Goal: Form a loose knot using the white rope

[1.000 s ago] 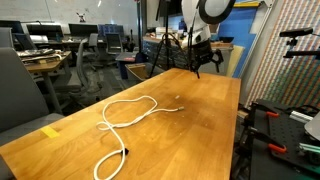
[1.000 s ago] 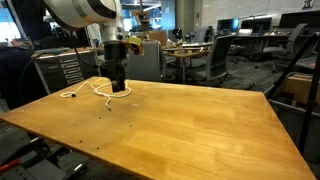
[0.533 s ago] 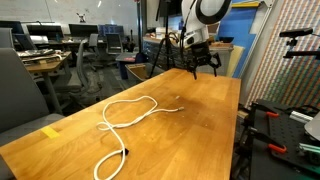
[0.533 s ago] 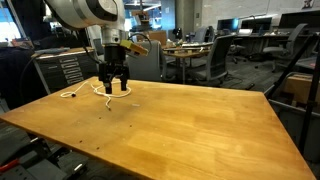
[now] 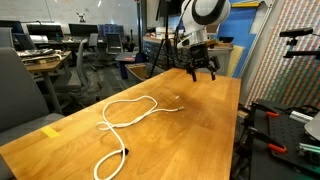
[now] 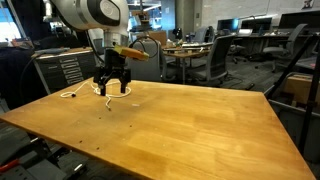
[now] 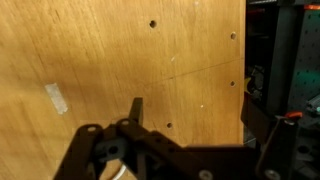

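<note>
Observed from the remote station:

1. The black 2-fingered pincer (image 5: 203, 75) hangs in the upper centre of the frame, over the far end of the light wooden desk (image 5: 200, 135). Its fingers are spread wide, point down, and have hold of nothing. The same wide spread shows in an exterior view (image 6: 112, 90), where the pincer sits in the upper left of the frame, just above the desk (image 6: 190, 120).

2. The long thin white rope (image 5: 124, 123) lies slack on the desk in the centre and lower left of the frame. It forms 1 open loop, with a tail running down toward the lower left and a strand trailing right. It is well apart from the pincer.

3. In an exterior view the rope (image 6: 72, 94) shows at the upper left, on the desk's far edge, partly behind the pincer.

4. A small yellow tape patch (image 5: 50, 131) sits near the desk edge at lower left.

5. In the wrist view the dark pincer body fills the bottom of the frame above bare desk (image 7: 100, 50). A pale tape strip (image 7: 55, 97) lies at left. A small bit of the rope shows at the bottom edge in this view.
</note>
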Robot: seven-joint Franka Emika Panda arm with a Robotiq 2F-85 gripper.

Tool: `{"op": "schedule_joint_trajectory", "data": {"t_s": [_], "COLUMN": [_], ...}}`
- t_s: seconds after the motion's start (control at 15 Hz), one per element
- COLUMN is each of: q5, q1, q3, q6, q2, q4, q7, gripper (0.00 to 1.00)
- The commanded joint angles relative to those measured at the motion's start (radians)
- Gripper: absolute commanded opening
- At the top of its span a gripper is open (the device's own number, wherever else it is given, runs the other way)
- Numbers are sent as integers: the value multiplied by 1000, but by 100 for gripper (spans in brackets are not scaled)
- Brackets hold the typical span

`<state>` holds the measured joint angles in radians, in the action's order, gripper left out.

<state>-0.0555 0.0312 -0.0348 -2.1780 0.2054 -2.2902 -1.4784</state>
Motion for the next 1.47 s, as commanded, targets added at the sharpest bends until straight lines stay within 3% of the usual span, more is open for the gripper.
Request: {"op": "schedule_joint_trajectory", "data": {"t_s": [0.0, 0.13, 0.27, 0.6, 0.73, 1.0, 1.07, 1.4], "q5": [-1, -1, 45, 294, 421, 621, 412, 92], "q1": [4, 4, -2, -3, -2, 13, -34, -73], "q3": [-5, -5, -13, -60, -72, -76, -58, -53], "q6": [2, 2, 86, 288, 175, 67, 37, -19], "q2": [1, 1, 7, 7, -7, 30, 36, 43], "q4": [2, 2, 9, 4, -21, 15, 27, 31], "q7": [1, 1, 47, 85, 81, 43, 109, 264], "gripper": [100, 100, 100, 100, 100, 100, 100, 100]}}
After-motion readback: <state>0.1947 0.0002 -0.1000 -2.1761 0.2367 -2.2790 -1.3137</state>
